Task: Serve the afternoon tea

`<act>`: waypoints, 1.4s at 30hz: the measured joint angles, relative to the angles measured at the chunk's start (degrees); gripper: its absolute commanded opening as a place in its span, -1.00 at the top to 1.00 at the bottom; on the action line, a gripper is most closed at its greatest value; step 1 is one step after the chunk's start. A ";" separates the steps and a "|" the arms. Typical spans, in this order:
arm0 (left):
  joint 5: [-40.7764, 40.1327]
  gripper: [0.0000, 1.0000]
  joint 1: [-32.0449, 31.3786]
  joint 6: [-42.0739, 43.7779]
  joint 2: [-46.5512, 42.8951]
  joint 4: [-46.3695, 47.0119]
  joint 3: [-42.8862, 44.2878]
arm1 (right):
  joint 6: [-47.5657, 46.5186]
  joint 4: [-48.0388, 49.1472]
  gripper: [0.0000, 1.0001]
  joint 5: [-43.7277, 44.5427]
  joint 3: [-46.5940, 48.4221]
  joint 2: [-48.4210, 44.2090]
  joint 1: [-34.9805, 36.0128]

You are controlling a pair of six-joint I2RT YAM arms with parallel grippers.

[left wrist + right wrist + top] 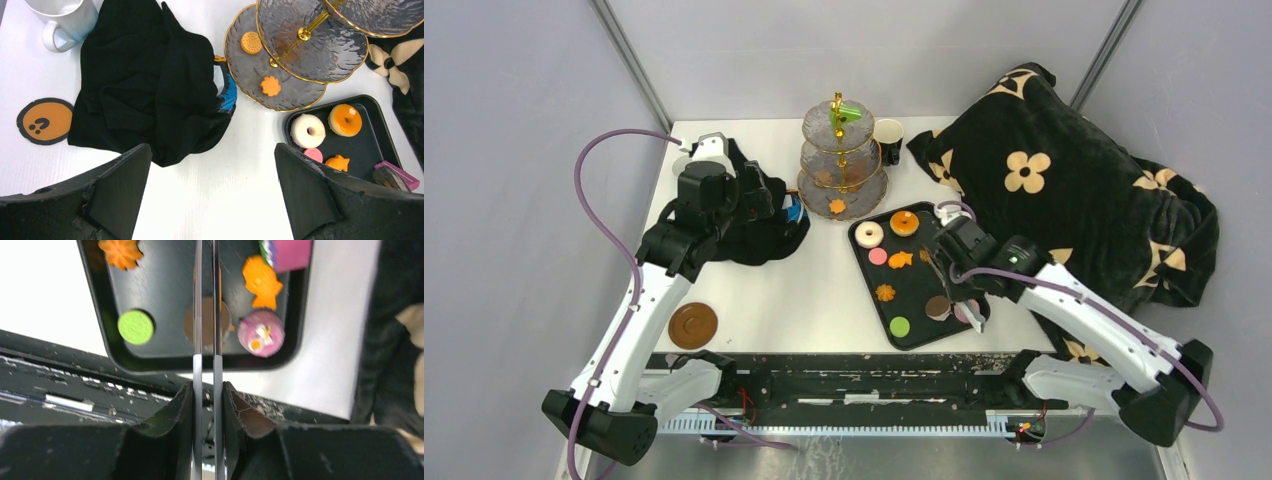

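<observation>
Two orange cookies (270, 85) sit on the tiered glass stand (235, 60). Your right gripper (206, 390), clamped on thin metal tongs (198, 315), hangs over the brown disc (188, 322) in the black tray (160, 295). Left gripper (212, 150) gapes.

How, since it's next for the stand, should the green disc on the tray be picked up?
Probably from straight above, pinching opposite edges of the green disc: it lies flat in a corner of the tray, whose raised wall blocks a sideways approach. Tongs in the right gripper hang nearby.
</observation>
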 measured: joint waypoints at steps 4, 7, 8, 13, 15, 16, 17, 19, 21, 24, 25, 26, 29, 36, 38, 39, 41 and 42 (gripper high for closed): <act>0.02 -0.99 0.00 -0.02 -0.15 -0.02 0.00 | 2.12 -8.31 0.82 0.98 0.24 -7.63 0.00; 0.11 -0.99 0.00 -0.02 -0.35 0.00 -0.02 | 3.69 -14.64 0.73 0.55 1.51 -12.48 0.00; 0.17 -0.99 0.00 -0.04 -0.37 0.07 -0.07 | 4.31 -16.50 0.68 -0.09 1.73 -13.68 0.00; 1.33 -0.99 0.00 -0.07 -0.37 0.57 -0.87 | 7.10 -20.85 0.35 -3.61 0.94 -16.65 0.00; 1.79 -0.98 0.00 -0.09 -0.37 0.72 -1.22 | 8.48 -21.29 0.25 -4.42 -0.13 -17.59 0.00; 2.05 -0.98 0.00 -0.11 -0.37 0.85 -1.44 | 9.05 -21.49 0.22 -4.76 -0.57 -18.08 0.00; 2.16 -0.98 0.00 -0.39 -0.37 0.87 -1.57 | 9.70 -21.62 0.22 -5.05 -1.01 -18.60 0.00; 2.67 -0.98 0.00 -0.94 -0.37 0.90 -1.81 | 10.95 -21.68 0.21 -5.29 -1.73 -19.65 0.00; 3.10 -0.98 0.00 -1.09 -0.37 0.96 -1.81 | 11.76 -21.66 0.19 -5.46 -2.23 -20.09 0.00; 3.17 -0.98 0.00 -1.11 -0.37 1.20 -1.81 | 12.79 -21.62 0.16 -6.16 -3.06 -20.13 0.00; 3.17 -0.98 0.00 -1.11 -0.37 1.25 -1.81 | 12.98 -21.49 0.13 -6.32 -3.34 -20.00 0.00; 3.17 -0.98 0.00 -1.11 -0.37 1.27 -1.81 | 13.03 -21.40 0.11 -6.43 -3.58 -19.85 0.00; 3.17 -0.98 0.00 -1.11 -0.37 1.27 -1.84 | 13.27 -20.76 0.09 -7.15 -4.09 -19.56 0.00; 3.17 -0.98 0.00 -1.11 -0.37 1.33 -1.90 | 14.03 -18.47 0.51 -10.21 -4.59 -19.47 0.00; 3.17 -0.98 0.00 -1.11 -0.37 1.44 -2.08 | 14.19 -18.08 0.73 -10.84 -4.70 -19.47 0.00; 3.17 -0.98 0.00 -1.11 -0.37 1.46 -2.19 | 14.34 -17.94 0.85 -11.28 -4.76 -19.45 0.00; 3.17 -0.98 0.00 -1.11 -0.39 1.51 -2.36 | 14.45 -17.53 0.98 -11.69 -4.81 -19.34 0.00; 3.17 -0.98 0.00 -1.11 -0.42 1.51 -2.43 | 14.45 -17.35 0.98 -11.76 -4.81 -19.30 0.00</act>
